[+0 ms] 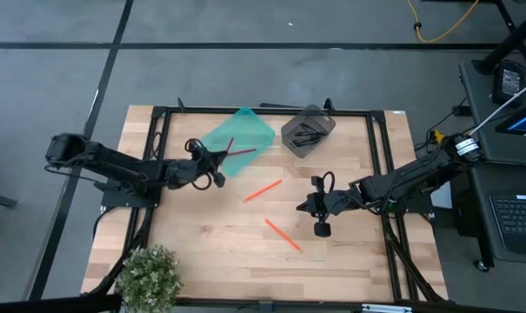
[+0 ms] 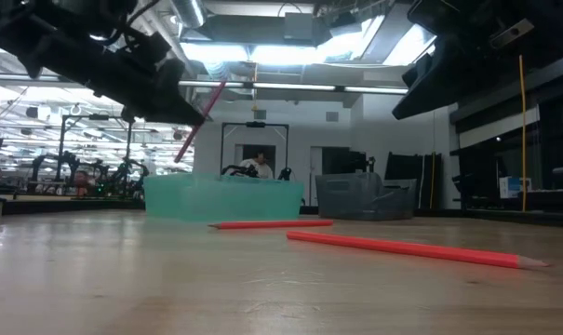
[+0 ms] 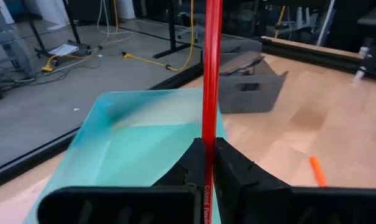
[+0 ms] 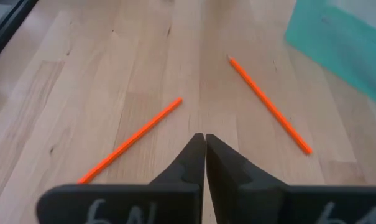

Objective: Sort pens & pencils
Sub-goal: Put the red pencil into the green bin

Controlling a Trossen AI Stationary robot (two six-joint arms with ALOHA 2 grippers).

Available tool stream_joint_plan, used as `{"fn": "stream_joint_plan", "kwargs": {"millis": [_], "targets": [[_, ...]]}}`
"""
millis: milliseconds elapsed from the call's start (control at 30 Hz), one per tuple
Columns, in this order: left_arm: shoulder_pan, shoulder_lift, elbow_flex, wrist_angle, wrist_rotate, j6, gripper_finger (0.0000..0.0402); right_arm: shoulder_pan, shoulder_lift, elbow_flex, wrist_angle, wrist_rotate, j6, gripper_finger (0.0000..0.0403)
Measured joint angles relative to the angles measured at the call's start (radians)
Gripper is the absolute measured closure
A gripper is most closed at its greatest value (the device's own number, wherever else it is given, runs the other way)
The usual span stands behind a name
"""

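On the red pencil (image 3: 211, 74) pinched in my left gripper (image 3: 207, 163) I can read only "Colored", and I hold it above the teal bin (image 1: 238, 140). The grey bin (image 1: 308, 131) beside it holds the black pens (image 1: 309, 134). My right gripper (image 4: 204, 152), fingers closed on nothing, hovers between two orange pencils (image 1: 263, 190) lying on the surface (image 1: 210, 235).

Left end effector (image 1: 221, 157) clamped; right end effector (image 1: 315, 207) closed, empty.
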Motion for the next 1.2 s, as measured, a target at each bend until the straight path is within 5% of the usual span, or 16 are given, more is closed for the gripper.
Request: {"fn": "stream_joint_plan", "kwargs": {"millis": [467, 767, 967, 1200], "targets": [[0.154, 0.057, 0.000, 0.059, 0.083, 0.064, 0.0392, -0.021, 0.000, 0.000, 0.000, 0.000, -0.004, 0.0386], [0.253, 0.104, 0.039, 0.053, 0.257, 0.071, 0.0392, -0.021, 0.000, 0.000, 0.000, 0.000, -0.020, 0.0386], [0.343, 0.153, 0.165, -0.206, 0.427, 0.021, 0.0392, -0.021, 0.000, 0.000, 0.001, 0.000, -0.026, 0.0386], [0.395, 0.236, 0.329, -0.423, 0.507, 0.051, 0.0392, -0.021, 0.000, 0.000, -0.002, 0.000, -0.025, 0.0386]]}}
